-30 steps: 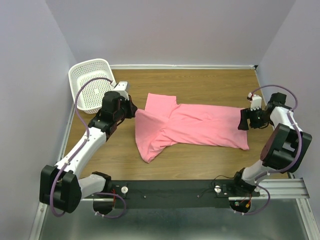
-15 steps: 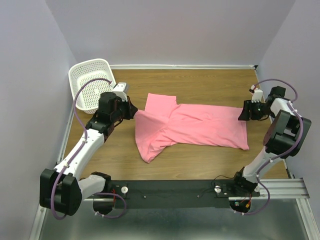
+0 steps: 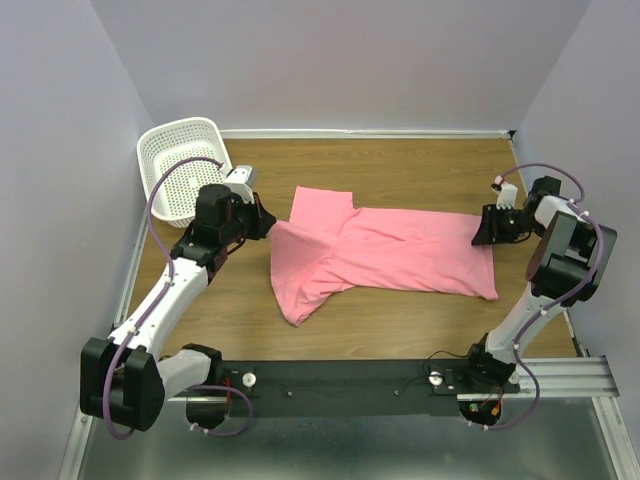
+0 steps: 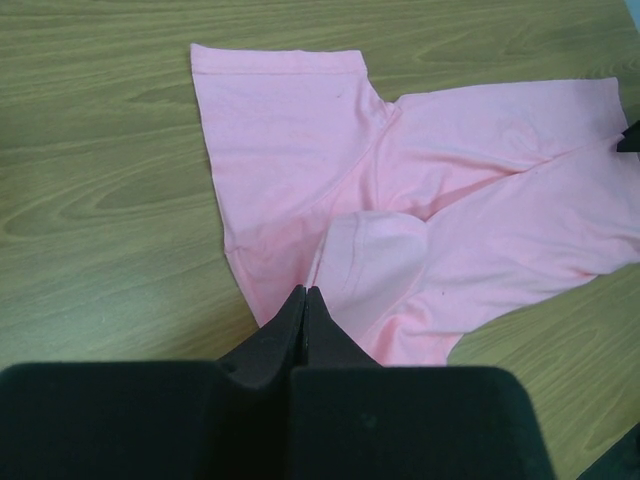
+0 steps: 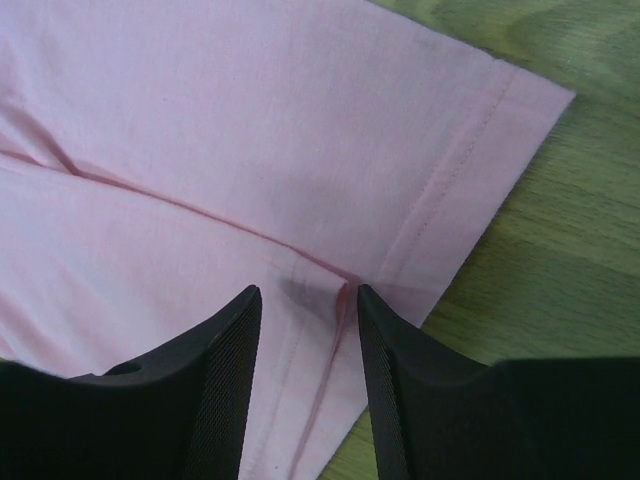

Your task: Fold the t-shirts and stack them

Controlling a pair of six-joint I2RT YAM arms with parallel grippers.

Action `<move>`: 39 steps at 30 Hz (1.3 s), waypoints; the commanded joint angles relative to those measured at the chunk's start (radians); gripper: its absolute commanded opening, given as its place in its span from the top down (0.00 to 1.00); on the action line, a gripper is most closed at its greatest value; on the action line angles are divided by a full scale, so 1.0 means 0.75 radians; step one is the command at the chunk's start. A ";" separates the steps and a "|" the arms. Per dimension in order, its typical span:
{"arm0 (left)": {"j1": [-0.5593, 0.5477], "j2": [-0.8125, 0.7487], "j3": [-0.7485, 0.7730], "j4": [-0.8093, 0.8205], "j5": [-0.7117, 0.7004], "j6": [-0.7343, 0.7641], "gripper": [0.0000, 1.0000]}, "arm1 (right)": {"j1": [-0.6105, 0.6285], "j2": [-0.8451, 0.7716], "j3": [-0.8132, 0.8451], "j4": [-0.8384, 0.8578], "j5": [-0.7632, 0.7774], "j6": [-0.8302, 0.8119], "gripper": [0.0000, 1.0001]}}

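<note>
The pink t-shirt (image 3: 400, 255) lies spread across the wooden table, its left part folded over and rumpled. My left gripper (image 3: 268, 226) is at the shirt's left edge; in the left wrist view its jaws (image 4: 305, 292) are pressed shut with a crease of the t-shirt (image 4: 400, 180) running into the tips. My right gripper (image 3: 479, 237) rests on the shirt's right edge, between its corners. In the right wrist view its fingers (image 5: 306, 290) stand apart on the t-shirt (image 5: 250, 130), straddling a small raised ridge of cloth beside the stitched hem.
A white perforated basket (image 3: 180, 125) stands at the back left corner, just behind the left arm. Walls close the table on three sides. Bare wood shows in front of and behind the shirt.
The right gripper has moved back and left onto the shirt's right hem, and its jaws have narrowed. The left gripper shifted slightly and stayed shut.
</note>
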 commanded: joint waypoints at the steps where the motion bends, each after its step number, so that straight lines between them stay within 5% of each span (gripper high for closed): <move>1: 0.010 -0.014 -0.023 0.033 0.038 0.014 1.00 | 0.013 0.031 0.011 0.040 0.030 0.007 0.50; 5: 0.014 -0.008 -0.025 0.037 0.036 0.012 1.00 | 0.011 0.027 -0.001 0.040 0.012 0.001 0.67; 8: 0.020 -0.006 -0.025 0.039 0.040 0.014 1.00 | 0.011 0.009 -0.018 0.038 -0.007 -0.005 0.86; 9: 0.020 -0.006 -0.025 0.041 0.042 0.016 1.00 | 0.011 -0.012 -0.022 0.038 -0.013 -0.007 0.99; 14: 0.022 -0.045 -0.025 0.071 0.065 0.020 1.00 | 0.011 -0.169 -0.062 0.034 -0.044 -0.011 0.99; 21: 0.012 -0.296 0.052 0.213 0.130 0.010 1.00 | 0.011 -0.795 0.045 -0.201 -0.181 -0.034 0.99; 27: -0.013 -0.478 0.579 0.102 0.028 0.055 1.00 | 0.011 -1.100 0.571 -0.254 -0.044 0.060 0.99; 36: -0.011 -0.428 1.370 0.033 -0.019 0.065 1.00 | 0.021 -0.951 1.709 -0.236 0.252 0.291 0.99; 39: -0.011 -0.385 1.553 0.014 -0.046 0.061 1.00 | 0.121 -0.949 1.791 -0.134 0.426 0.312 0.99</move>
